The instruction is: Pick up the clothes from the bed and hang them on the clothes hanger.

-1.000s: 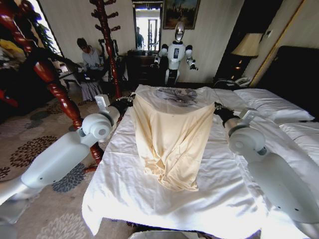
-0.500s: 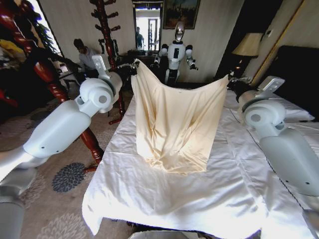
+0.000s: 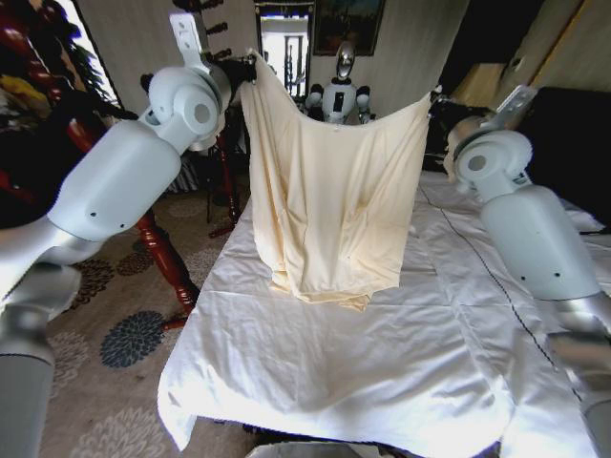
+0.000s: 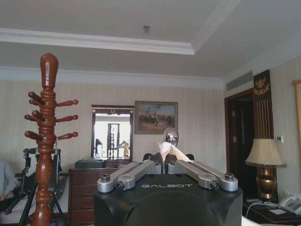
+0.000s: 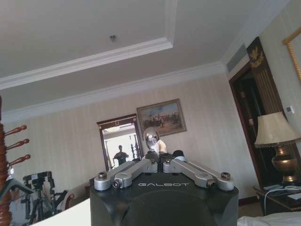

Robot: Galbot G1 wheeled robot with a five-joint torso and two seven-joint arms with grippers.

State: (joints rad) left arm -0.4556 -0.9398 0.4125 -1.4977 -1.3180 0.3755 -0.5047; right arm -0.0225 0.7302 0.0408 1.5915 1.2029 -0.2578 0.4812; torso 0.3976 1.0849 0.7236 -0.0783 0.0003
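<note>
The clothes, a pale cream-yellow T-shirt [image 3: 329, 181], hang spread between my two raised arms over the bed [image 3: 334, 372]. My left gripper [image 3: 250, 67] is shut on one top corner, and my right gripper [image 3: 431, 95] is shut on the other. The top edge sags between them, and the bunched lower hem reaches down to the white cover. In the left wrist view a tuft of cream fabric pokes out between the shut fingers of the left gripper [image 4: 164, 161]. The right gripper [image 5: 160, 159] shows the same in its wrist view. The clothes hanger is the wooden coat stand left of the bed.
A tall reddish-brown wooden coat stand [image 3: 221, 162] rises just left of the bed, close to my left arm, and a thicker turned post [image 3: 158, 253] stands nearer. Another robot [image 3: 339, 95] stands at the far wall. A lamp [image 3: 477, 84] is at the right.
Both arms have risen, lifting the T-shirt from lying draped on the bed to hanging upright. The grey garment seen on the bed behind it is now hidden.
</note>
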